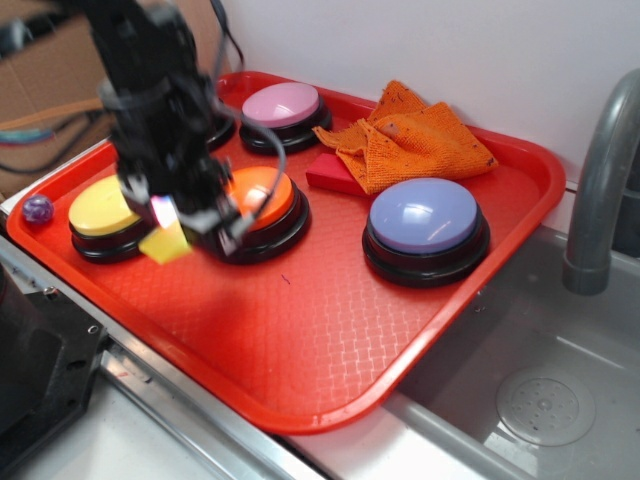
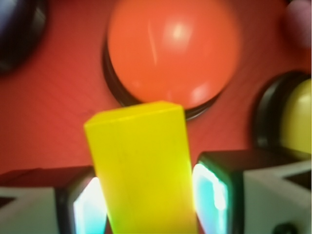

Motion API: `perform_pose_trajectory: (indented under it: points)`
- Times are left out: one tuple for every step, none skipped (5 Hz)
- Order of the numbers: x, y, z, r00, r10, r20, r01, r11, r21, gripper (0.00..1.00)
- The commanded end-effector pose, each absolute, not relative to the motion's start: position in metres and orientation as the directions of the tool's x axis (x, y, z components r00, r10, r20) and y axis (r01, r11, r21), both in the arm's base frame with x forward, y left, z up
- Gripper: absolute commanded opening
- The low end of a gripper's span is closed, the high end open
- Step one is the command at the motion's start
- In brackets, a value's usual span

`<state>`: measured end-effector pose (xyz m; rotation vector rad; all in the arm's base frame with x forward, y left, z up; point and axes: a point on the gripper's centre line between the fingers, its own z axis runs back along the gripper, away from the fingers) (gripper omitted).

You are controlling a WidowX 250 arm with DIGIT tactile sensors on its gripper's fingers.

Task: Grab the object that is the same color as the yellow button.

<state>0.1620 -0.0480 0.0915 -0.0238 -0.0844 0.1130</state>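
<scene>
pincer (image 1: 172,232) gripping yellow wedge (image 1: 165,243) above red tray (image 1: 300,330), beside yellow button (image 1: 103,210)

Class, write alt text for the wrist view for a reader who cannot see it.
A yellow block is clamped between the hand's two pads, filling the foreground. Behind it on the red tray sit an orange button and, at right, part of a yellow button.
</scene>
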Motion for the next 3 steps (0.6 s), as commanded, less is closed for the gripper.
perform_pose_trajectory:
  points:
    - [0.183,-0.02,0.183,0.988,0.13,0.083,-0.127,0.991,-0.036,0.0]
    - [0.186,-0.01,0.207,0.978,0.18,0.106,-0.178,0.984,-0.032,0.0]
    - [0.192,-0.007,0.201,0.982,0.175,0.069,-0.172,0.984,-0.038,0.0]
